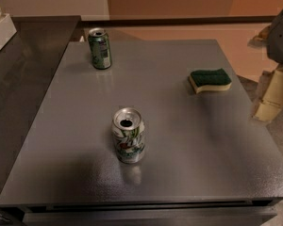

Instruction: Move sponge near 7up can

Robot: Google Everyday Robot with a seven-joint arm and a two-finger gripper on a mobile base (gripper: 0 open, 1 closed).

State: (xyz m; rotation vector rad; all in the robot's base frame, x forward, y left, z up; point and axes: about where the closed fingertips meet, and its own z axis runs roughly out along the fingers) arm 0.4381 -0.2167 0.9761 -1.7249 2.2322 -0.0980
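The sponge (210, 80), dark green on top with a pale yellow base, lies flat on the grey table (188, 140) toward its right side. The 7up can (128, 135), silvery-white with green streaks and a red mark, stands upright near the table's front middle, well left of and nearer than the sponge. My gripper (271, 98) hangs at the right edge of the view, just off the table's right side and to the right of the sponge. It touches nothing.
A darker all-green can (100, 48) stands upright at the table's back left. A dark counter (23, 65) adjoins the table on the left, with a white object (0, 32) at its far end. Orange-brown floor lies behind.
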